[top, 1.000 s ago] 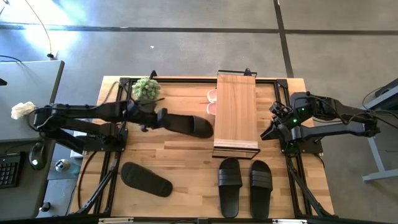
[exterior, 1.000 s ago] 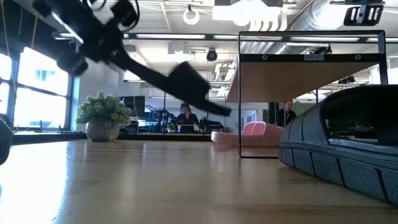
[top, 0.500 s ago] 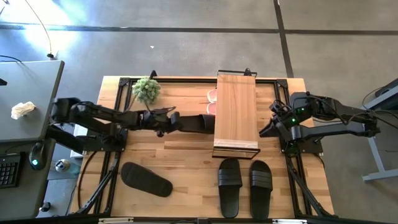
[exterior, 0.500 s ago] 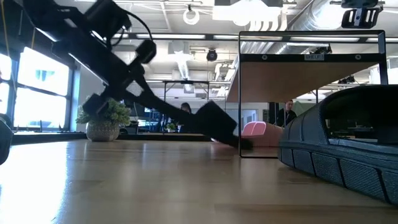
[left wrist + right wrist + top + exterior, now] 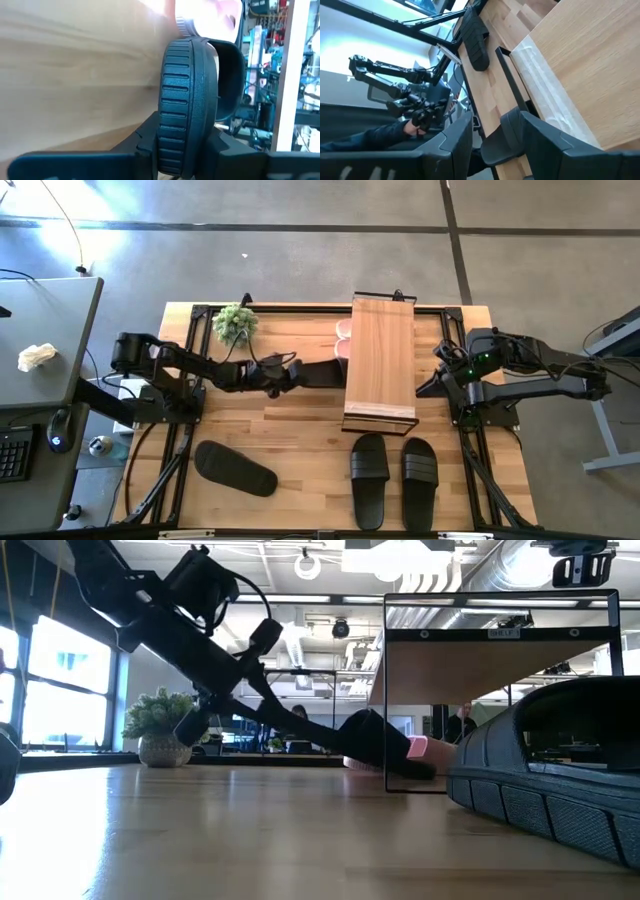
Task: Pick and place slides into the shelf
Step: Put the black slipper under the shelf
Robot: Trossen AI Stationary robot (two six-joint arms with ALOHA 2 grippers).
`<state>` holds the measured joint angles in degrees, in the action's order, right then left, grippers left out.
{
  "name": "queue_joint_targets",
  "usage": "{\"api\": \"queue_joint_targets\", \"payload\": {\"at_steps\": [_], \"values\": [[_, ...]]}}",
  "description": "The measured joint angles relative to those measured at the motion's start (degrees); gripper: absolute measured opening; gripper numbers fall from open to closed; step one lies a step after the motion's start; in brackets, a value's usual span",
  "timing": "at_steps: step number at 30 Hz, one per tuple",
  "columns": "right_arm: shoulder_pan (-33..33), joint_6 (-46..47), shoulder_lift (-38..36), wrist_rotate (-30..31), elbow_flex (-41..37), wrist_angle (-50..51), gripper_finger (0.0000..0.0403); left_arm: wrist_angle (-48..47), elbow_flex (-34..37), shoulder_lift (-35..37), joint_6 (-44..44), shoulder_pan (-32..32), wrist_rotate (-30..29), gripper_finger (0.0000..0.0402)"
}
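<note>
The left gripper (image 5: 283, 374) has its fingers clamped on the heel of a black slide (image 5: 318, 373). The slide's long axis runs left to right, toe pushed under the shelf (image 5: 381, 360) beside a pink slide (image 5: 342, 332). Its sole is ridged. The right gripper (image 5: 428, 388) waits right of the shelf, fingers apart.

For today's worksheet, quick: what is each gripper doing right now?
Left gripper: shut on a black slide, pushing it under the shelf.
Right gripper: open, empty, beside the shelf.
</note>
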<state>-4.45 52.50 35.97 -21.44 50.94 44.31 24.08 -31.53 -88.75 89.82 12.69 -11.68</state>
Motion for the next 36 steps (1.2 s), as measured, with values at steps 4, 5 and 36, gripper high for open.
{"api": "queue_joint_targets", "payload": {"at_steps": [4, 5, 36], "values": [[0.0, 0.0, 0.0, 0.3, 0.0, 0.0, 0.0149, 0.0, 0.0, 0.0, -1.0, 0.1, -0.5, 0.0061], [0.0, 0.0, 0.0, 0.3, 0.0, 0.0, 0.0149, 0.0, 0.0, 0.0, -1.2, 0.1, 0.0, 0.0059], [-12.3, 19.6, -4.3, 16.7, -20.2, 0.2, 0.0133, 1.2, 0.0, 0.0, -8.4, 0.0, 7.8, 0.0069]]}}
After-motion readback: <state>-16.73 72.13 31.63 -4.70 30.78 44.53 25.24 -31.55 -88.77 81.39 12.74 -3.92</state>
